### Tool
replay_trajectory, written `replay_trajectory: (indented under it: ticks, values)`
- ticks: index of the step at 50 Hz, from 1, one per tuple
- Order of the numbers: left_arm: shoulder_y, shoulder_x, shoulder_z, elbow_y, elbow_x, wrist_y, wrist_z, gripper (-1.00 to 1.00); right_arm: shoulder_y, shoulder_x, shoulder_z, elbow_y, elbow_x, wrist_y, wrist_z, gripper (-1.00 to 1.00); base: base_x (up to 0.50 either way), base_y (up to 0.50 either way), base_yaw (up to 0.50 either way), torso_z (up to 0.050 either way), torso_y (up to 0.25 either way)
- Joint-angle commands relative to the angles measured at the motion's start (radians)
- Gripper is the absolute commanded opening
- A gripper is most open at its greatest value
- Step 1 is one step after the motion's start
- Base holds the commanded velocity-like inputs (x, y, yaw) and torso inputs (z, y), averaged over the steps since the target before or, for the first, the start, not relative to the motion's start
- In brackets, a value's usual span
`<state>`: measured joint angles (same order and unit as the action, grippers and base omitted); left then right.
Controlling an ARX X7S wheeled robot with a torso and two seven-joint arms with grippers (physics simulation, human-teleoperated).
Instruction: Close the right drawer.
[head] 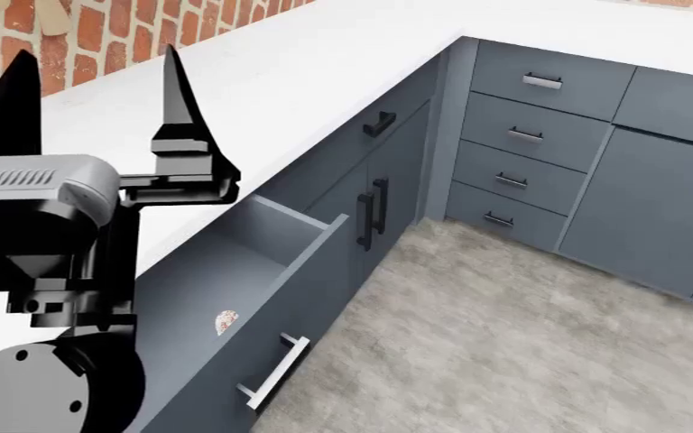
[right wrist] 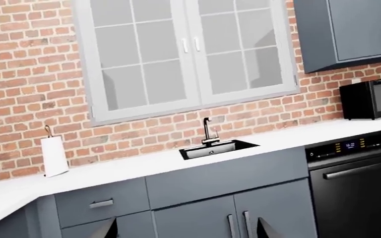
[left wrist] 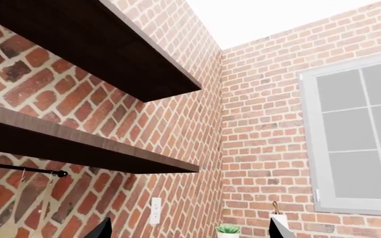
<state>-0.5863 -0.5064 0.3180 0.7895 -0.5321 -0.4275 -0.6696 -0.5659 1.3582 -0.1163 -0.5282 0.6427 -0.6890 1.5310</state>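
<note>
The right drawer (head: 277, 311) stands pulled far out under the white countertop (head: 310, 63), low in the head view. It has a slate blue-grey front, a brushed-silver bar handle (head: 272, 370) and a grey inside holding one small pale object (head: 225, 320). My left gripper (head: 91, 81) is open and empty, its black fingers pointing up over the counter, above and behind the drawer. In the left wrist view the left gripper (left wrist: 190, 230) faces brick wall and shelves. My right gripper (right wrist: 185, 230) is open and empty, facing far cabinets; it is out of the head view.
Cabinet doors with black handles (head: 371, 212) stand just beyond the open drawer. Stacked narrow drawers with short silver handles (head: 512, 135) fill the corner run. Grey floor (head: 503, 325) lies in front. The right wrist view shows a sink (right wrist: 217, 147), a window, a microwave (right wrist: 370, 97) and an oven.
</note>
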Motion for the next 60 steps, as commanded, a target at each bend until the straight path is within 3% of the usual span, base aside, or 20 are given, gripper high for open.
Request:
replay_trajectory:
  ticks: [1, 12, 27, 46, 60]
  values:
    - [-0.003, 0.005, 0.01, 0.0, -0.001, 0.0, 0.0, 1.0, -0.192, -0.064, 0.232, -0.024, -0.004, 0.03, -0.051, 1.0, 0.0, 0.0, 0.0, 0.0, 0.0]
    - [-0.032, 0.037, 0.032, -0.002, -0.02, -0.01, 0.0, 1.0, -0.155, -0.095, 0.224, -0.028, 0.003, 0.061, -0.087, 1.0, 0.0, 0.0, 0.0, 0.0, 0.0]
    - [-0.109, 0.143, 0.095, -0.048, -0.104, -0.036, 0.024, 1.0, -0.122, -0.124, 0.214, -0.031, 0.009, 0.088, -0.121, 1.0, 0.0, 0.0, 0.0, 0.0, 0.0]
    - [-0.108, 0.209, 0.14, -0.096, -0.178, -0.023, 0.064, 1.0, -0.106, -0.159, 0.221, -0.031, 0.018, 0.111, -0.158, 1.0, 0.0, 0.0, 0.0, 0.0, 0.0]
    - [-0.106, 0.252, 0.235, -0.164, -0.204, -0.062, 0.103, 1.0, -0.045, -0.17, 0.185, -0.033, 0.028, 0.147, -0.181, 1.0, 0.0, 0.0, 0.0, 0.0, 0.0]
